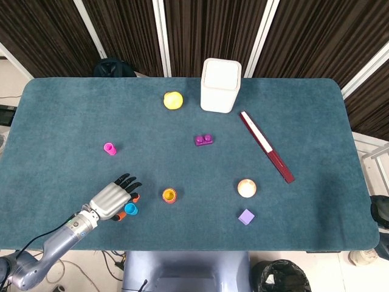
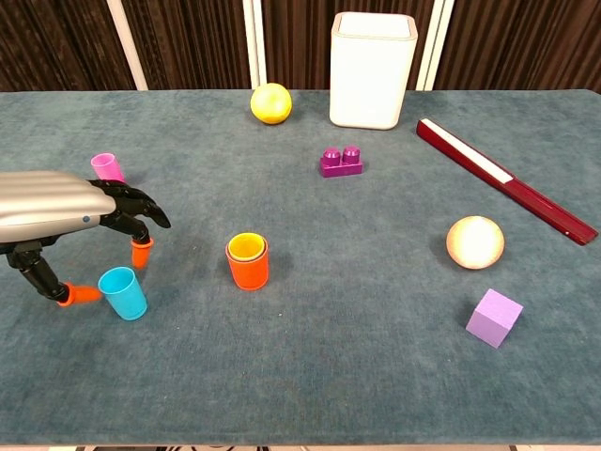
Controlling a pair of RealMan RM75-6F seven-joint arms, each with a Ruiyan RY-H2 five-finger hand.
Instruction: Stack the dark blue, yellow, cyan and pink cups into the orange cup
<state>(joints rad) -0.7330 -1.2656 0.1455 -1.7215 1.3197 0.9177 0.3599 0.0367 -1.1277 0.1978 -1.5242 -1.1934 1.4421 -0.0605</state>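
Note:
The orange cup point(image 2: 248, 264) point(image 1: 169, 195) stands at the table's front middle with a yellow cup point(image 2: 247, 246) nested in it. To its left stands the cyan cup point(image 2: 123, 292) point(image 1: 130, 209), upright. My left hand point(image 2: 70, 225) point(image 1: 113, 199) hovers over and just left of the cyan cup, fingers spread, with the thumb tip beside the cup's left wall and another fingertip above its right; nothing is gripped. The pink cup point(image 2: 107, 168) point(image 1: 109, 148) stands farther back on the left. No dark blue cup shows. My right hand is out of both views.
A white bin point(image 2: 372, 69) and a yellow ball point(image 2: 270, 102) stand at the back. A purple brick point(image 2: 340, 162), a dark red bar point(image 2: 507, 178), a cream ball point(image 2: 475, 241) and a lilac cube point(image 2: 494, 318) lie to the right.

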